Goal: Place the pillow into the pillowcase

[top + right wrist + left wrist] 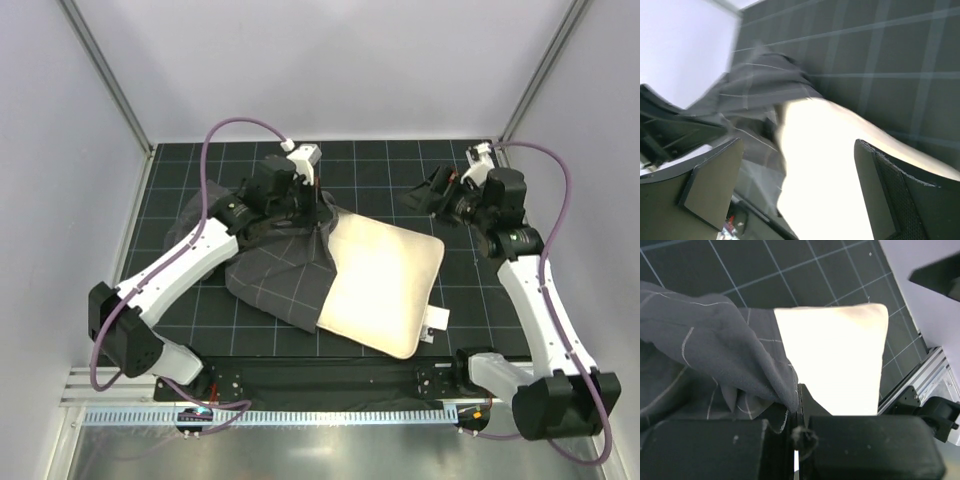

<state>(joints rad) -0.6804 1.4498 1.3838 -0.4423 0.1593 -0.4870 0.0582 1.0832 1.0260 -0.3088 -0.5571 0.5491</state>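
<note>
The pillow (385,285) lies at the centre of the gridded mat (480,290). Its 9 o'clock end is inside the pillowcase (275,275), and the rest sticks out toward 4 o'clock. The left gripper (799,400) is clenched on the case's mouth edge at 12 o'clock. The right gripper (428,195) hangs at 2 o'clock with its jaws spread wide, apart from the pillow.

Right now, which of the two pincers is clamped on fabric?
The left pincer: it is shut on the pillowcase edge beside the pillow. The right pincer stands wide open, holding nothing.
</note>
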